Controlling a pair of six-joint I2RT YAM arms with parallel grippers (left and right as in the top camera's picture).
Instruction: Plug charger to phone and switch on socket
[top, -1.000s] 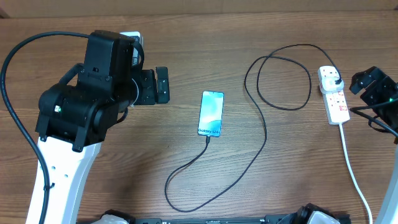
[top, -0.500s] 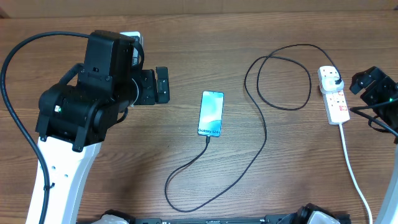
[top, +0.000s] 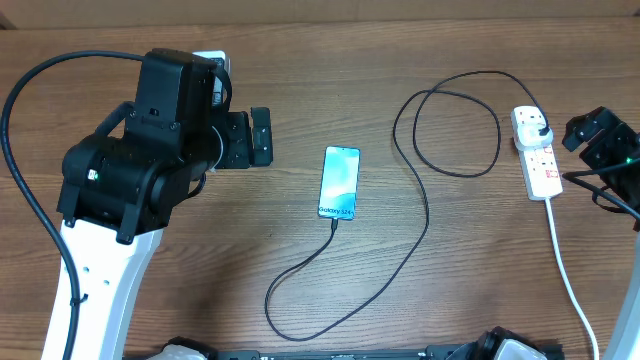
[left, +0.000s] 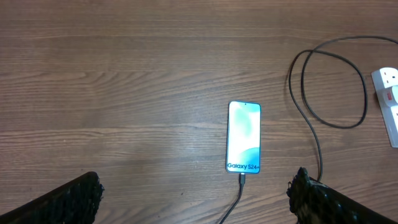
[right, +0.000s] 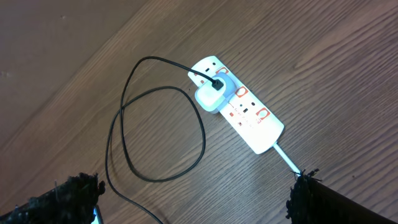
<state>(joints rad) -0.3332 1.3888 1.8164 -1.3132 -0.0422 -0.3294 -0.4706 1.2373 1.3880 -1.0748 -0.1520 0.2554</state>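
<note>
The phone (top: 340, 183) lies flat mid-table, its screen lit light blue; it also shows in the left wrist view (left: 244, 135). The black charger cable (top: 425, 215) has its connector in the phone's near end, then loops right to a plug (top: 540, 127) in the white socket strip (top: 537, 160). The cable (right: 204, 140) and the strip (right: 249, 115) show in the right wrist view. My left gripper (top: 250, 138) is open and empty, left of the phone, with its fingers wide apart (left: 194, 196). My right gripper (top: 598, 140) is open and empty just right of the strip, and also shows in its wrist view (right: 193, 196).
The strip's white cord (top: 565, 265) runs toward the table's near right edge. A loop of the cable (top: 300, 300) lies near the front edge. The strip's end shows at the right edge of the left wrist view (left: 388, 102).
</note>
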